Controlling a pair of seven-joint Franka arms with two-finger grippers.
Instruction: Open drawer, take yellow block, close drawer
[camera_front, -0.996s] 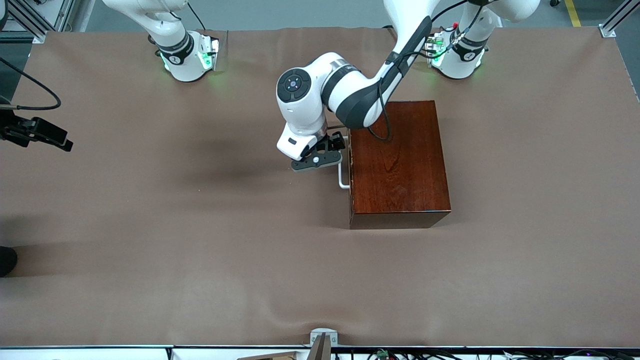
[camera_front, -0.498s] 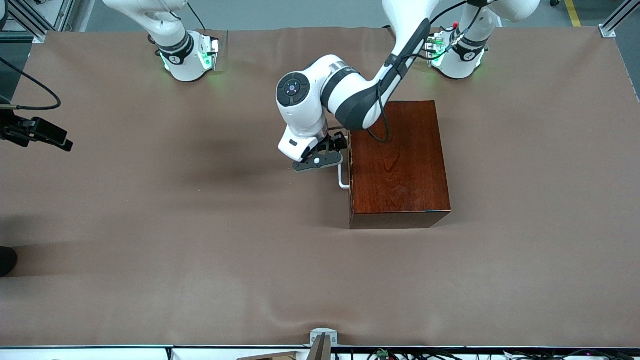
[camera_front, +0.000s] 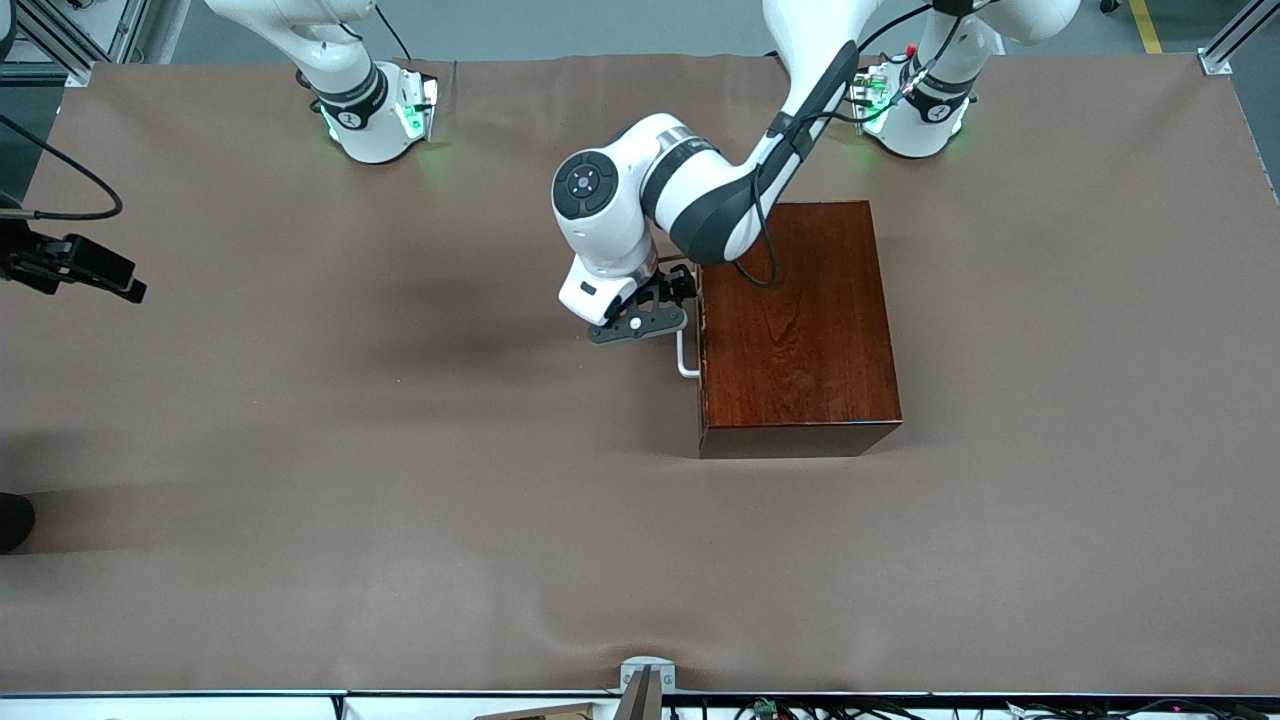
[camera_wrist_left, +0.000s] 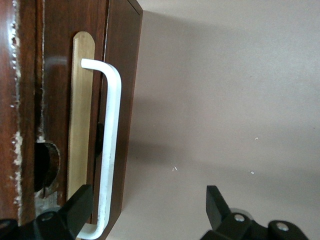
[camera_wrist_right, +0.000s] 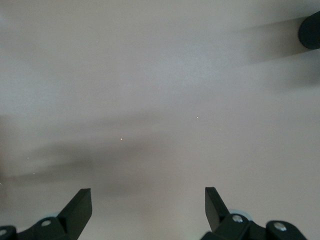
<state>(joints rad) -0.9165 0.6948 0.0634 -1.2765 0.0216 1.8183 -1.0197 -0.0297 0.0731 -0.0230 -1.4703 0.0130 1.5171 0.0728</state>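
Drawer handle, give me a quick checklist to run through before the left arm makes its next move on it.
1. Drawer shut in the wooden box: ok, nothing is pulled out yet.
2. Left gripper open: ok, its fingers stand wide apart.
3. Handle between those fingers: ok, one finger sits on the drawer-front side of the white bar, the other out over the table.
4. Grip closed on the handle: not ok, not yet clamped.
5. Right gripper out of the way: ok, open and waiting at the right arm's end of the table.
6. Yellow block located: cannot tell, none is in sight.
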